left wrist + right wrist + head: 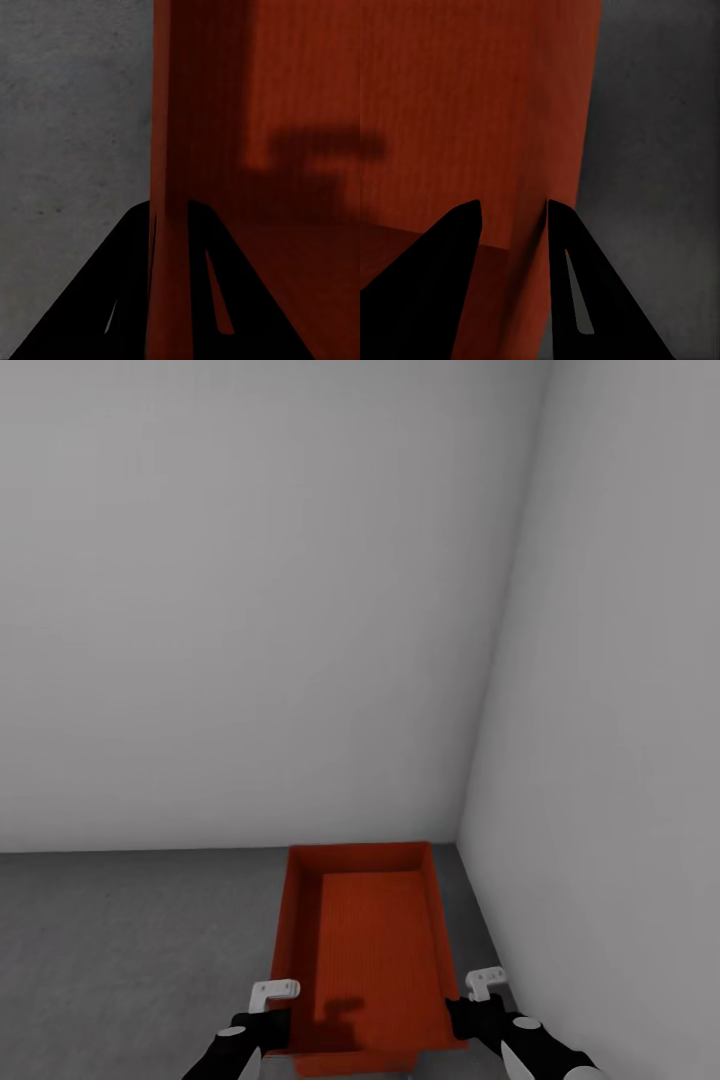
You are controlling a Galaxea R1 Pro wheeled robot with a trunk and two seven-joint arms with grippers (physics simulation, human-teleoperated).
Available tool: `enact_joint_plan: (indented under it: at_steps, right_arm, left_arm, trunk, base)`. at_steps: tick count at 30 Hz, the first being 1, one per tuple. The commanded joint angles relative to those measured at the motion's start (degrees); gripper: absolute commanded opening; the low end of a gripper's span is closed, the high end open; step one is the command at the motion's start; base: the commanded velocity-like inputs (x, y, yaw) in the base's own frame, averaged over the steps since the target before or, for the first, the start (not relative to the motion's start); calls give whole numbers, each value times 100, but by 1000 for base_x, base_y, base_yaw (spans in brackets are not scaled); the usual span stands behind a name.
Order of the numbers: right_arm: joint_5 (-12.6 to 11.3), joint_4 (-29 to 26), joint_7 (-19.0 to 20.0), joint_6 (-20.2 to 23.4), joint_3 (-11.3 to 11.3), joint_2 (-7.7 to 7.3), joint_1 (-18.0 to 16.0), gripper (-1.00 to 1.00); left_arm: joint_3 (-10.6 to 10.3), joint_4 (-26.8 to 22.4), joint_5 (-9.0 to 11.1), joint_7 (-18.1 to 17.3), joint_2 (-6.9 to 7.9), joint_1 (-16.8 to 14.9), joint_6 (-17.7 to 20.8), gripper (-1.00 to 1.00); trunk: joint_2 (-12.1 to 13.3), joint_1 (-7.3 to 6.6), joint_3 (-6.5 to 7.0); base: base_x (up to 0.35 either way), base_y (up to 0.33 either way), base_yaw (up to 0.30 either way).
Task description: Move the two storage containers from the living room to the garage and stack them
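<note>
One orange-red storage container (370, 950) sits low in the head view, long side pointing away from me toward the garage corner. My left gripper (272, 1010) is shut on its left wall near the close end. In the left wrist view the dark fingers (202, 247) straddle that ribbed wall (172, 112). My right gripper (470, 1000) is at the right wall, and its fingers (566, 247) are apart. A shadow lies inside the bin's near end. A strip of the second container shows below that end.
Dark grey speckled concrete floor (120, 960) spreads to the left of the bin. A pale grey back wall (250, 610) and a right-hand wall (620, 710) meet in a corner just beyond the bin's far right end.
</note>
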Motion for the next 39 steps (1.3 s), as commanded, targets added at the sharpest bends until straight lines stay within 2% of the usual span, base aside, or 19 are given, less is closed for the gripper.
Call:
enact_joint_plan:
  at_steps: [1,12,39]
  right_arm:
    - [72,18,290,-29,-184,-64,-4,-100]
    - [72,18,290,-29,-183,-64,-4,-100]
    - [81,18,290,-29,-179,-64,-4,-100]
  left_arm:
    - [91,-56,88,-11,313,-5,37,-100]
    - [94,-56,88,-11,313,-5,37,-100]
    - [85,-55,79,-11,313,-5,37,-100]
  trunk:
    - [-13,6,-13]
    - [-13,6,-13]
    - [-13,6,-13]
  base:
    - [303,-8,0]
    - [304,-2,0]
    - [10,41,0]
